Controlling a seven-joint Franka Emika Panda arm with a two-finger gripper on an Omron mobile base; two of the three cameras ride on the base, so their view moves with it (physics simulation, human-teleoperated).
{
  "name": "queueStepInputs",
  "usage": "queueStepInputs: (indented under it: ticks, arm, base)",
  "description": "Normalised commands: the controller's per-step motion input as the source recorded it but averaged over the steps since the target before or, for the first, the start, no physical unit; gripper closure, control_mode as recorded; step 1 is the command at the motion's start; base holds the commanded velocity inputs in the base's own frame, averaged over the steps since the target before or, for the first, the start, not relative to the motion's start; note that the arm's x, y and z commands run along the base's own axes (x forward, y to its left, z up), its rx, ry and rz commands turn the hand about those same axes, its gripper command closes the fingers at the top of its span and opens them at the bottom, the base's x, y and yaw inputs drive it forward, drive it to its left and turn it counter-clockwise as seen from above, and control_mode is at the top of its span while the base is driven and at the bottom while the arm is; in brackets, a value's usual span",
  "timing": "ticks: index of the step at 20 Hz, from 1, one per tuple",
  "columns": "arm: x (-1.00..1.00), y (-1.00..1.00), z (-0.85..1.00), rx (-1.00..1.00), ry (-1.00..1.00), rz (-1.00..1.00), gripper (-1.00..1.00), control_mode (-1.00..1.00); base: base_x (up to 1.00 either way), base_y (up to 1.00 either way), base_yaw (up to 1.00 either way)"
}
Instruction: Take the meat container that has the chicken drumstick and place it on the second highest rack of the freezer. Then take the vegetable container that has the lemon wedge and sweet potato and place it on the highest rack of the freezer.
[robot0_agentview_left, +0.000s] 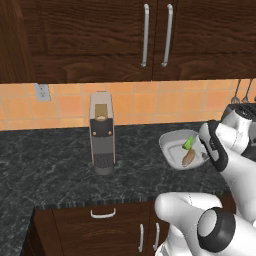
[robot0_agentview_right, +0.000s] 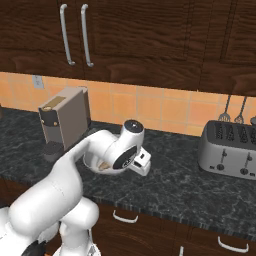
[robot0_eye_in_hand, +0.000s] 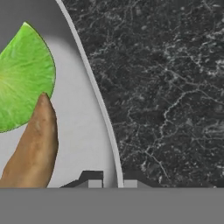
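Over on the left, the coffee machine (robot0_agentview_left: 102, 134) is standing upright on the dark speckled table (robot0_agentview_left: 45, 165), its back to the orange tiled wall (robot0_agentview_left: 140, 102), with a wall socket (robot0_agentview_left: 42, 92) up beside it. Moving right, the vegetable container (robot0_agentview_left: 172, 146) is sitting on the table, a pale shallow dish, and it is carrying the green lemon wedge (robot0_agentview_left: 188, 143) with the brown sweet potato (robot0_agentview_left: 188, 158) lying just below it, the two touching. The white arm is bending down over the dish's right side. In the hand view the claw (robot0_eye_in_hand: 109, 183) is pinching narrow on the container's thin rim, one fingertip (robot0_eye_in_hand: 94, 183) inside the dish and the other outside over the table. Farther right, in the right base view, a silver toaster (robot0_agentview_right: 227, 147) is resting well apart from the dish, with utensils (robot0_agentview_right: 234, 111) hanging on the wall behind it.
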Motion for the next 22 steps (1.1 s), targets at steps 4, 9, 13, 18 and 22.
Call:
queueStepInputs:
  ticks: [4, 9, 13, 18, 22]
  arm:
    - [-0.26, -0.08, 0.65, 0.07, -0.01, 0.00, 1.00, -1.00]
    - [-0.51, -0.02, 0.42, 0.07, -0.05, 0.00, 1.00, -1.00]
    - [-0.58, 0.00, 0.56, 0.05, -0.10, -0.03, 1.00, -1.00]
    - [-0.59, 0.00, 0.57, 0.03, -0.13, -0.05, 1.00, -1.00]
    - [-0.59, 0.00, 0.45, 0.01, -0.15, -0.04, 1.00, -1.00]
  base:
    - [0.00, 0.00, 0.00]
    - [0.00, 0.00, 0.00]
    - [0.00, 0.00, 0.00]
    - [0.00, 0.00, 0.00]
    - [0.00, 0.00, 0.00]
